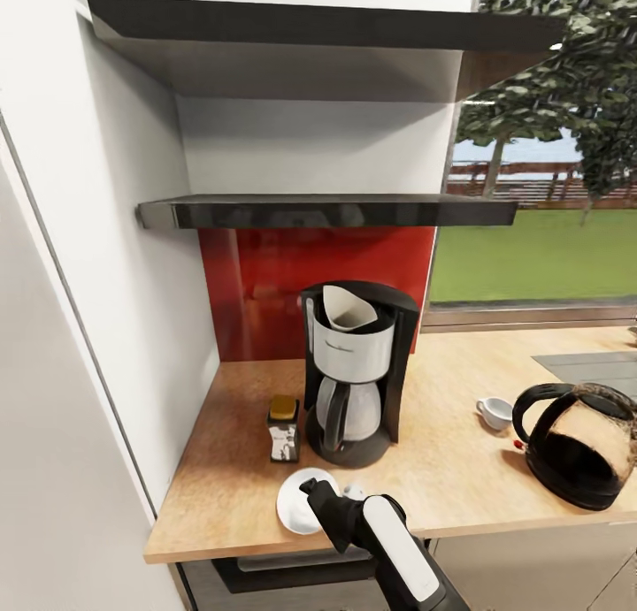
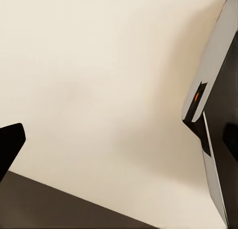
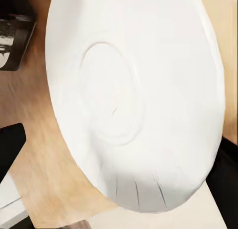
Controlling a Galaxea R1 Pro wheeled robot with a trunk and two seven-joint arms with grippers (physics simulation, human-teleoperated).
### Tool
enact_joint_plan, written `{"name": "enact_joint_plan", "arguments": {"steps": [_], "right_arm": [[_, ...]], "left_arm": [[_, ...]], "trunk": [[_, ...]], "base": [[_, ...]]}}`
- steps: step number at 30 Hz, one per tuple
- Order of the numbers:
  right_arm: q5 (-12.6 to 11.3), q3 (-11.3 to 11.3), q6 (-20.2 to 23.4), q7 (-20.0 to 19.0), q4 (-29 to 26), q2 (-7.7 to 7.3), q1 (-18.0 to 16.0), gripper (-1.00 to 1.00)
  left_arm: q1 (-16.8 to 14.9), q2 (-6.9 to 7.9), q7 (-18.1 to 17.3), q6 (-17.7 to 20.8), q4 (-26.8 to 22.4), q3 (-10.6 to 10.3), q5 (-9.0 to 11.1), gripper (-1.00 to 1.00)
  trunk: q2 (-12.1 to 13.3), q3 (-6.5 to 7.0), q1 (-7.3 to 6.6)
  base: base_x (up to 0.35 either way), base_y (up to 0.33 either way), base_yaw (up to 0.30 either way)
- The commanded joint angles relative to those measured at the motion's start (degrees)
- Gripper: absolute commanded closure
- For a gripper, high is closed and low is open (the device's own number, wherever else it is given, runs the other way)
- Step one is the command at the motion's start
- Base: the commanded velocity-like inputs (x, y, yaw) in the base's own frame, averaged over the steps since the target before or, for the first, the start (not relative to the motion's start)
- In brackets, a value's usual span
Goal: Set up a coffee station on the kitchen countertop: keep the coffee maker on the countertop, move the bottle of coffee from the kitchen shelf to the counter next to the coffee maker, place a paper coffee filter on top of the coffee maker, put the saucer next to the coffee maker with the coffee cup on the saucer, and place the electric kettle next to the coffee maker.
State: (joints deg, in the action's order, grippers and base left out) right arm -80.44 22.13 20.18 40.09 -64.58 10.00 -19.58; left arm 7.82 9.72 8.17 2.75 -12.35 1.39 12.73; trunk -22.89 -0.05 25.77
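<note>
Set down: saucer, white, at the front edge of the worktop, before the coffee maker; right end effector at its rim, open. Already released. Bottle of coffee just left of the coffee maker; coffee cup and electric kettle to the right. Saucer's right part hidden by the arm.

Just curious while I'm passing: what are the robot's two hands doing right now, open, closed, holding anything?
Left gripper: cannot be told; its fingers are not clearly visible.
Right gripper: at the saucer on the countertop; open.
</note>
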Motion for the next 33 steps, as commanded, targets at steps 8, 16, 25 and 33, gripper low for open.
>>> {"name": "enact_joint_plan", "arguments": {"steps": [8, 16, 25, 33], "right_arm": [[-0.12, 0.02, 0.26, 0.42, -0.02, 0.0, -0.01, -1.0], [-0.15, 0.01, 0.24, 0.42, -0.02, 0.0, 0.0, -1.0], [-0.09, 0.02, 0.28, 0.42, 0.0, 0.0, 0.02, -1.0], [-0.01, 0.15, 0.29, 0.34, 0.12, 0.0, 0.0, -1.0]], "left_arm": [[0.12, -0.03, 0.04, 0.58, -0.26, 0.02, 0.36, -1.0], [0.12, 0.12, 0.13, 0.59, -0.22, 0.27, 0.36, -1.0], [0.09, -0.03, 0.18, 0.59, -0.23, 0.3, 0.36, -1.0], [0.11, -0.12, 0.26, 0.51, -0.3, 0.46, 0.38, -1.0]], "trunk": [[-0.03, -0.02, 0.01], [-0.03, -0.02, 0.01], [-0.03, -0.02, 0.01], [-0.03, -0.02, 0.01]], "base": [[-0.197, -0.154, 0.0], [-0.09, -0.272, 0.0], [-0.151, -0.269, 0.0], [-0.199, -0.239, 0.0]]}}
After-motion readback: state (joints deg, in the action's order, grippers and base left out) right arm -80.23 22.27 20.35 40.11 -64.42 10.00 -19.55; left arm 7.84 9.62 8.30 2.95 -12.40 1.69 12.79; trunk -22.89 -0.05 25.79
